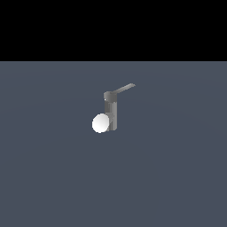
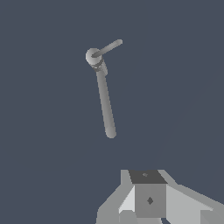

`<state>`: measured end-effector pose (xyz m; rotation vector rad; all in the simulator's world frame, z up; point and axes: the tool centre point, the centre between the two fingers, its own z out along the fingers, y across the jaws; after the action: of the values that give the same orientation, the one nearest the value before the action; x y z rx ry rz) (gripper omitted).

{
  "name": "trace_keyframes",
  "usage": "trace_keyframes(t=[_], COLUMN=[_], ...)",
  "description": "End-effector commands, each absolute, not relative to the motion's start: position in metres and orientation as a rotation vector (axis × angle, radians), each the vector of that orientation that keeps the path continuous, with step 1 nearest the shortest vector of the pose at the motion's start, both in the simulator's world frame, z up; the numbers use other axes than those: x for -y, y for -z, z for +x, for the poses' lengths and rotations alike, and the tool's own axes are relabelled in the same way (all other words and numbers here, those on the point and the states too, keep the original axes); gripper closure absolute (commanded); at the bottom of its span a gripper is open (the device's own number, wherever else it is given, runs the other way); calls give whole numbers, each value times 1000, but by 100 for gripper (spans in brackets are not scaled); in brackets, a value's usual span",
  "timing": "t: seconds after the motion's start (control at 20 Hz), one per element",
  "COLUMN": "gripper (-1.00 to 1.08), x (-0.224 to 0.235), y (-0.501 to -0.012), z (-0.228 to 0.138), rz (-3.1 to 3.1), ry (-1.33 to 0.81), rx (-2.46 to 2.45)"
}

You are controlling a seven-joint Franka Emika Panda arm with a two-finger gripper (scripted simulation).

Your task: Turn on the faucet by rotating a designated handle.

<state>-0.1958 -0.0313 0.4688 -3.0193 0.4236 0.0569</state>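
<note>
step: approach, no contact yet | faucet [image 1: 111, 114] upright mid-tabletop, handle [image 1: 123, 89] angled out from its cap toward exterior view's right | gripper [image 2: 148, 199] well apart from handle, holding nothing; finger spread: cannot tell | next: close in beside lever, push sideways

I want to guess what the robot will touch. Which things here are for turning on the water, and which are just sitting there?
For the job:
- faucet
- handle, the thin bar sticking out from the faucet's top
- gripper, seen only in the wrist view

Just there:
- white ball by the faucet's base
- grey floor
</note>
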Motion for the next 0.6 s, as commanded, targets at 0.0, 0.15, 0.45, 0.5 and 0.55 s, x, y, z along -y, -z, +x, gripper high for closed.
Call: trace_keyframes(t=[0.0, 0.15, 0.45, 0.5, 0.55], gripper=[108, 108, 108, 108, 108], x=[31, 32, 33, 34, 34], y=[-460, -448, -416, -411, -405], z=[-178, -153, -106, -99, -91], rz=[-2983, -2934, -2835, -2818, -2801], ry=[-71, -91, -133, -139, -145], rx=[-511, -633, -887, -930, -973])
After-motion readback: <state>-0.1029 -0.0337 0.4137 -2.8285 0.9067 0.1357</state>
